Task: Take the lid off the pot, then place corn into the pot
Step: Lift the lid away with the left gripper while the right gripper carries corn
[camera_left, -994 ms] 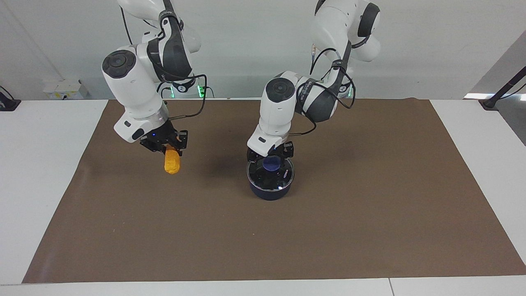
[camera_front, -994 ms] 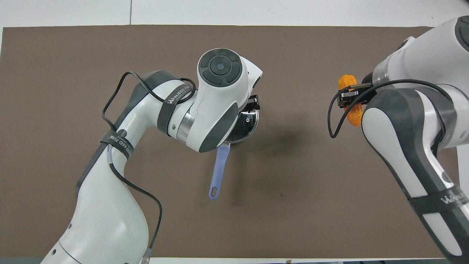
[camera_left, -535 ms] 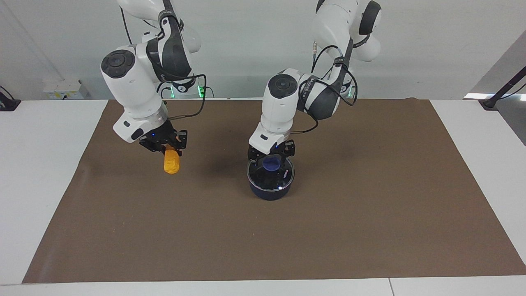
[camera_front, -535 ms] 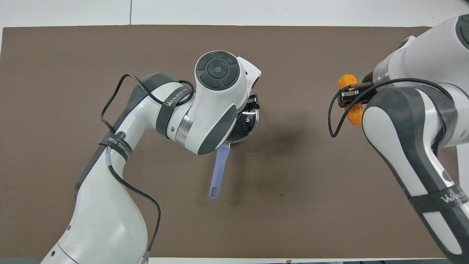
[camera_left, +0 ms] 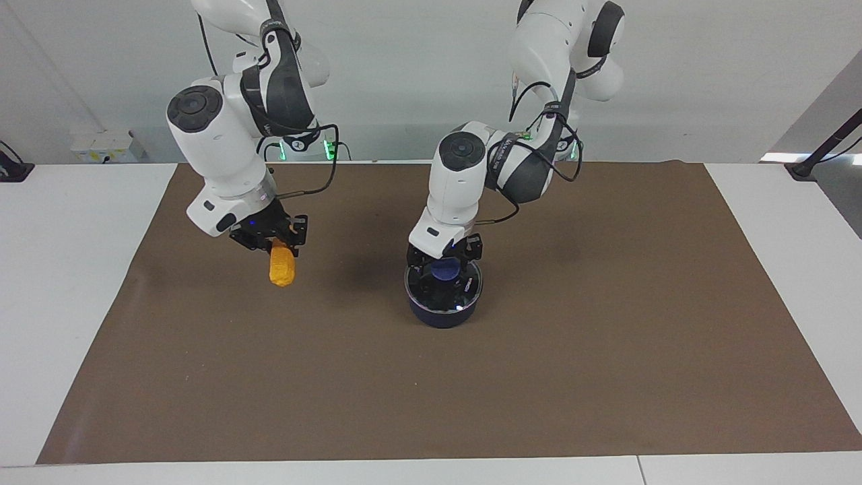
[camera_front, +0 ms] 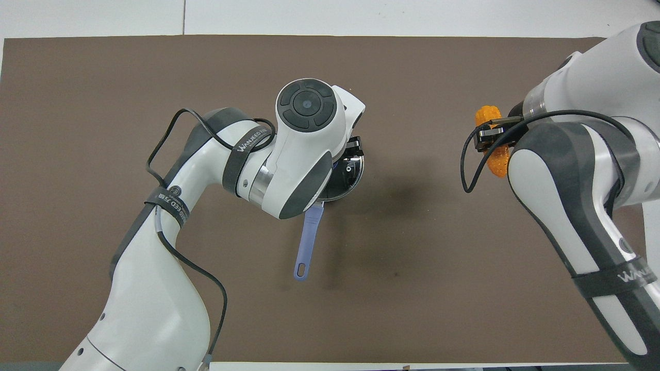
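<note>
Left tool down at lid knob on pot, grip unclear; right tool waits aloft clenching corn for drop-in.

white table, brown mat, lidded pot on mat

Counted one pot, one lid, one corn cob, one brown mat, two arms, and two grippers: left, right.
</note>
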Robot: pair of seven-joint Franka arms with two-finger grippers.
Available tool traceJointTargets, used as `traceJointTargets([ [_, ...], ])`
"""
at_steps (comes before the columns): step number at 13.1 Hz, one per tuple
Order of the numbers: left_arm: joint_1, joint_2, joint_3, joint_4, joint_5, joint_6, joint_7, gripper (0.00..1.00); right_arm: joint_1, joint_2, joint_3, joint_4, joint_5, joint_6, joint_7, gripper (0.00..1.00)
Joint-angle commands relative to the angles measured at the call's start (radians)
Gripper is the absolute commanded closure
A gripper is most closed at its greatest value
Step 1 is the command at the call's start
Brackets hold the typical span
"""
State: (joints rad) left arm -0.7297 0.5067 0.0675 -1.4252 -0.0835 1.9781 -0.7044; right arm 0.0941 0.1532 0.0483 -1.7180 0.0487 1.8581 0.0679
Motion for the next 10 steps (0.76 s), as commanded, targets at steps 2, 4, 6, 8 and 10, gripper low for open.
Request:
traceJointTargets([
  [2, -0.013, -0.017, 0.011, -0.029, 0.013, 0.022, -0.017, 0.08, -0.010, -0.001, 0.008, -0.003, 0.016, -0.007, 0.006, 1.00],
  [4, -0.016, -0.017, 0.009, -0.029, 0.050, 0.008, -0.017, 0.10, -0.008, -0.001, 0.008, -0.003, 0.016, -0.007, 0.006, 1.00],
  [6, -0.016, -0.017, 0.009, -0.029, 0.050, 0.014, -0.017, 0.12, -0.010, -0.001, 0.008, -0.002, 0.016, -0.008, 0.006, 1.00],
  [8, -0.016, -0.017, 0.011, -0.029, 0.050, 0.011, -0.017, 0.30, -0.008, 0.000, 0.008, 0.001, 0.016, -0.010, 0.006, 1.00],
  [10, -0.014, -0.017, 0.009, -0.027, 0.050, 0.014, -0.017, 0.55, -0.008, 0.000, 0.008, 0.005, 0.016, -0.010, 0.007, 1.00],
])
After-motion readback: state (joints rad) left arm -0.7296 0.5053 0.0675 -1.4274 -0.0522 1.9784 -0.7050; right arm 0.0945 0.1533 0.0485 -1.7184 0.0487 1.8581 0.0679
